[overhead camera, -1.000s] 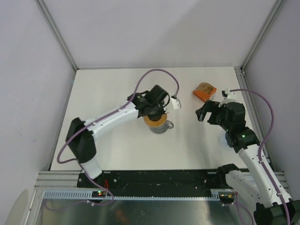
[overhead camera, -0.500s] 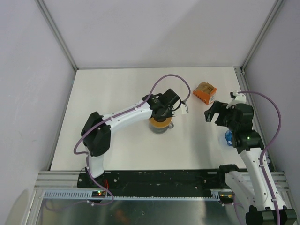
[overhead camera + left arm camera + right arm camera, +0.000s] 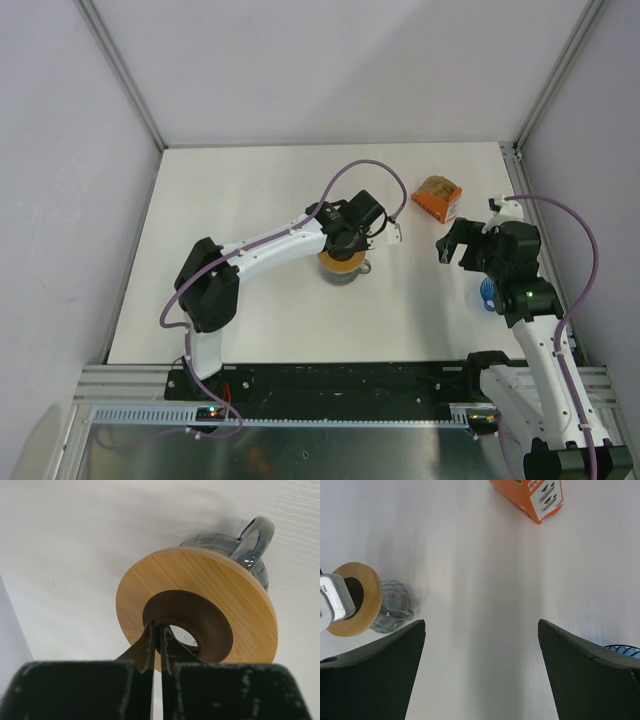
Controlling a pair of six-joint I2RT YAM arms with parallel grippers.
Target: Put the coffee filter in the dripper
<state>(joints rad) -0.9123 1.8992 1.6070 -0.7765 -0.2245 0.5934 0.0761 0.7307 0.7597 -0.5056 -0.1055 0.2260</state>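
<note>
The dripper point(image 3: 486, 294), a dark-blue cone, sits at the right of the table, half hidden under my right arm; its rim shows in the right wrist view point(image 3: 623, 650). No loose coffee filter is in view. A flat wooden ring point(image 3: 210, 585) lies on the grey mug point(image 3: 212, 541). My left gripper point(image 3: 156, 626) is shut on the ring's inner edge, one finger inside the hole. In the top view the left gripper point(image 3: 339, 251) is over the ring point(image 3: 340, 264). My right gripper point(image 3: 447, 248) is open and empty above bare table point(image 3: 481, 622).
The orange box of stacked brown filters point(image 3: 437, 197) stands at the back right, also in the right wrist view point(image 3: 530, 495). The mug point(image 3: 390, 616) and ring point(image 3: 367, 597) show at the left of that view. Walls close the table on three sides.
Over the last second my left arm swung right and lowered the ring onto the mug; my right arm drew right, uncovering the dripper. Both have barely moved in the last half second.
</note>
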